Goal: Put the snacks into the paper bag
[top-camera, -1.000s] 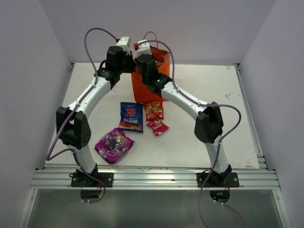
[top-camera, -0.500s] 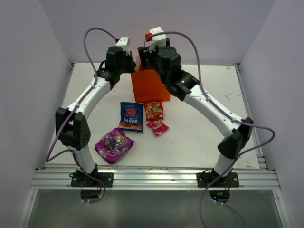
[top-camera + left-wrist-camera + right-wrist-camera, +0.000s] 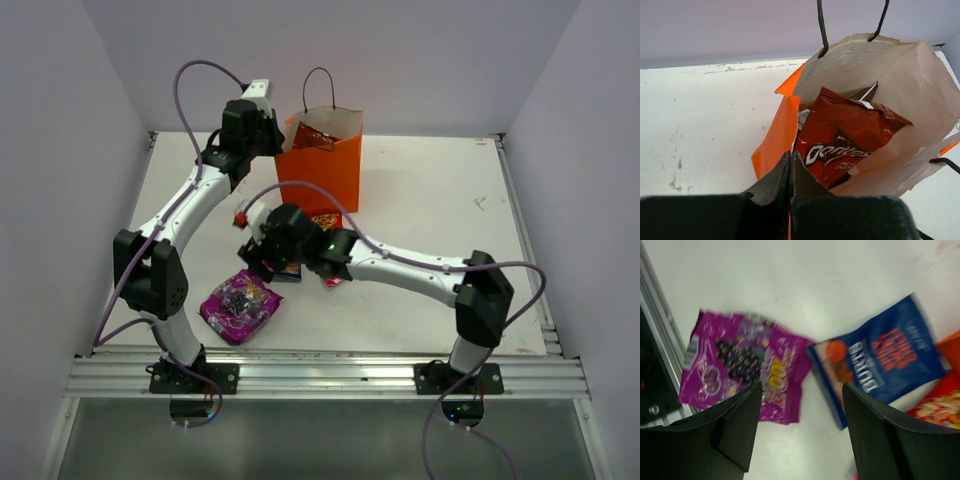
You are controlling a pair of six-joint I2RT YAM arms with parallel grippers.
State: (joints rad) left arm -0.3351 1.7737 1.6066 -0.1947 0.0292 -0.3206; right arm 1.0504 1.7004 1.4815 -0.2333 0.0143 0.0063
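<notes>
Counted four packets lying flat on the table (image 3: 430, 190), plus one paper bag (image 3: 320, 172) at the back. Leftmost was the purple bag (image 3: 240, 305), its long axis on a diagonal. The right gripper (image 3: 801, 390) hung right over the gap between that and the blue bag (image 3: 875, 360), fingers spread wide apart with nothing in them. The blue one's long side ran diagonally in the wrist view, and from above most of it was hidden under the arm.

Then came the left gripper (image 3: 790, 157), fingers pressed together on the bag's left rim. The bag stood upright, long axis vertical, mouth open upward, with two thin black handles (image 3: 821, 27). One Doritos bag (image 3: 840, 145) stood on end inside, leaning a bit, with a sliver of one dark packet (image 3: 863, 93) behind it.

Just in front of the bag sat the red-yellow packet (image 3: 326, 220), and nearer still the little pink-red packet (image 3: 332, 282), both half covered by the right arm.
</notes>
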